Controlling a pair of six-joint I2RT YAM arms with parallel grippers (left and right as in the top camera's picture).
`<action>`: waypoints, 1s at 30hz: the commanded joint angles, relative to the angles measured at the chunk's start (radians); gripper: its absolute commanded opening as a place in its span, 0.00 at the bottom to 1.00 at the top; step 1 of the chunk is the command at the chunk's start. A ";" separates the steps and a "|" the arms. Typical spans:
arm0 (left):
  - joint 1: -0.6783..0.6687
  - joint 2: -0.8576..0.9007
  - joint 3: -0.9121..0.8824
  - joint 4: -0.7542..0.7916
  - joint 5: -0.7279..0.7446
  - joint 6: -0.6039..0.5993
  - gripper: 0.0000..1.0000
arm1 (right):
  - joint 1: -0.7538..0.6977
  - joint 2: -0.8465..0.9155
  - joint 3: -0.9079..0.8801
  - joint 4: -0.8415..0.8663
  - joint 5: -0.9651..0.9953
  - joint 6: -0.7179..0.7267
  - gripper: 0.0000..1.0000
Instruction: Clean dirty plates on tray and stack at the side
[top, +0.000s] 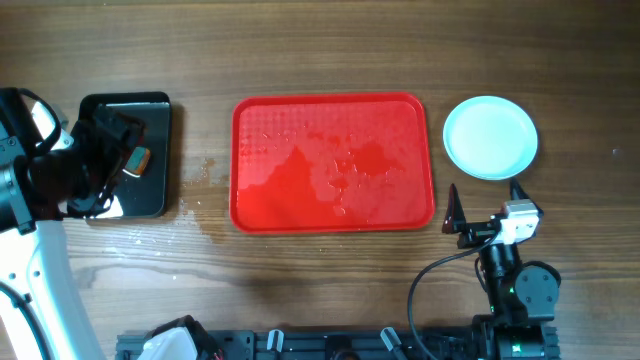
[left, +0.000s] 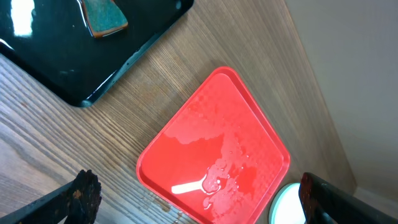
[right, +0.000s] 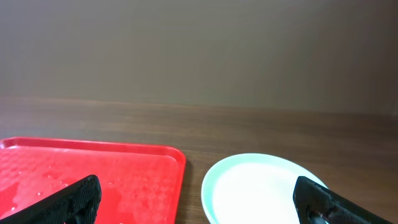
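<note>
A single pale plate sits on the worktop (top: 300, 290) just ahead of my right jaws (top: 488, 205), which are spread and empty. It looks stiff, light and likely slick, so I'd pinch the near rim. The wet tray (top: 333, 162) lies bare beside those jaws, while my left jaws (top: 118, 152), also spread, hang over a black tray (top: 150, 200) holding a sponge (top: 138, 160).

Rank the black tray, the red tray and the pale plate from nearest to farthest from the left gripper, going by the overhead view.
1. Black tray: far left, directly beneath the left gripper.
2. Red tray: middle of the table, to the black tray's right.
3. Plate: far right, beyond the red tray.
</note>
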 joint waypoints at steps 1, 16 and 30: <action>0.001 -0.004 0.003 0.000 0.015 -0.002 1.00 | -0.005 -0.014 -0.001 0.000 0.046 0.064 1.00; 0.001 -0.004 0.003 0.000 0.015 -0.002 1.00 | -0.004 -0.013 -0.001 0.001 0.021 0.064 1.00; 0.001 -0.002 0.003 0.000 0.015 -0.002 1.00 | -0.004 -0.013 -0.001 0.001 0.021 0.064 1.00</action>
